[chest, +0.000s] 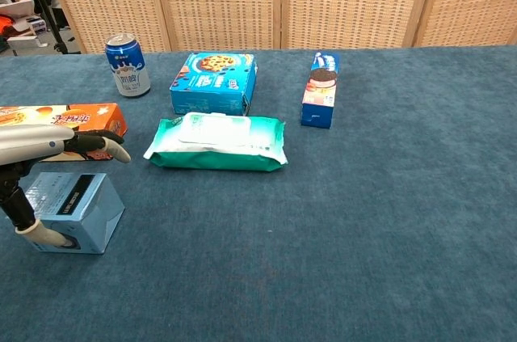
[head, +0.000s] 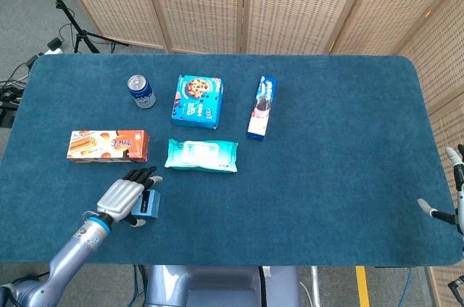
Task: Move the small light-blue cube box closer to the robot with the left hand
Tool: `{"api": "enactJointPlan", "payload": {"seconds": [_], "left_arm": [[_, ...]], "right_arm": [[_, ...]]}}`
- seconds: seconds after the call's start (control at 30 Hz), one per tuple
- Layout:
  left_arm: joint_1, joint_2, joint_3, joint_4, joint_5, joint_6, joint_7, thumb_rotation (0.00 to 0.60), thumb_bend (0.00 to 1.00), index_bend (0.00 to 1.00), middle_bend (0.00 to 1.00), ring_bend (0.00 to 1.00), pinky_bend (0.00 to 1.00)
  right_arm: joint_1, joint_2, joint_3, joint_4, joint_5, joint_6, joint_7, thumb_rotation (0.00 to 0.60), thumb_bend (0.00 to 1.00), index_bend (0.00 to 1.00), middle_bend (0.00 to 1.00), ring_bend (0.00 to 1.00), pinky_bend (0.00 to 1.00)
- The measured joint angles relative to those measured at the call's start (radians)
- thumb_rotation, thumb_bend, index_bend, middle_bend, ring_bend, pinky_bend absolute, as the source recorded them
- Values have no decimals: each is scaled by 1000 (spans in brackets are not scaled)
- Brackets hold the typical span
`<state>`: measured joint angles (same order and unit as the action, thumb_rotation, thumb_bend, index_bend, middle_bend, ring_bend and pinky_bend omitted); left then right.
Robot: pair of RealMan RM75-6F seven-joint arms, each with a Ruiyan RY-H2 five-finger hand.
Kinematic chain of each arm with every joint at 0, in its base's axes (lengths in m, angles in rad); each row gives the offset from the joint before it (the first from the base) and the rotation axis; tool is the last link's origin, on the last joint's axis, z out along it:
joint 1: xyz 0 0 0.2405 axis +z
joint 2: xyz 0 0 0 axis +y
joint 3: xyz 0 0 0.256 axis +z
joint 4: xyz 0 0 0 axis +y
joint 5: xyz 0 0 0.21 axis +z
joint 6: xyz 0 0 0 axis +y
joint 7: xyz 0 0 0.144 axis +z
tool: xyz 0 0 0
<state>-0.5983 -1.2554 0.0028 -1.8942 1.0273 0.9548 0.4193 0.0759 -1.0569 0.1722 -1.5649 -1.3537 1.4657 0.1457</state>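
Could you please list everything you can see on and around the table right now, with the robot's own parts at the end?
table: one, dark blue cloth top, fills the middle of both views.
light-blue cube box: one, light blue, near left part of the table, under the left hand.
orange snack box: one, orange, lying flat just beyond the cube box.
drink can: one, blue and white, upright, far left.
blue cookie box: one, blue, right of the can.
wipes pack: one, teal and white, in front of the cookie box.
slim cookie box: one, blue and white, right of the cookie box.
folding screen: one, woven tan, behind the table.
left hand: one, silver with dark fingers, over the cube box.
right hand: one, pale, at the table's right edge, holding nothing.
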Motion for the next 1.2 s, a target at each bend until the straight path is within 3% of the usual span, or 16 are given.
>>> {"api": "enactJointPlan", "payload": {"seconds": [0.13,0.33,0.7,0.9,1.1,1.2], "left_arm": [[-3,-18,-1,7,-26,25,36,600,23,220,351,270,242],[5,-49,2,13,-34,82,80,600,38,277,494,394,311],[39,-34,-10,16,29,127,-19,600,35,285,520,418,328],[80,-48,-15,76,179,161,-303,600,17,297,520,415,328],[120,-96,-4,229,348,223,-832,600,24,305,520,414,328],[137,-141,11,363,429,265,-1132,600,26,316,520,414,328]], "right_arm": [[0,0,1,1,3,-2,4,600,0,0,0,0,0],[0,3,-1,-1,-4,-2,12,600,0,0,0,0,0],[0,1,-2,-2,-5,-2,7,600,0,0,0,0,0],[-1,1,-4,-5,-7,1,4,600,0,0,0,0,0],[0,0,-5,-6,-9,1,-1,600,0,0,0,0,0],[1,-2,-5,-6,-9,0,-8,600,0,0,0,0,0]]}}
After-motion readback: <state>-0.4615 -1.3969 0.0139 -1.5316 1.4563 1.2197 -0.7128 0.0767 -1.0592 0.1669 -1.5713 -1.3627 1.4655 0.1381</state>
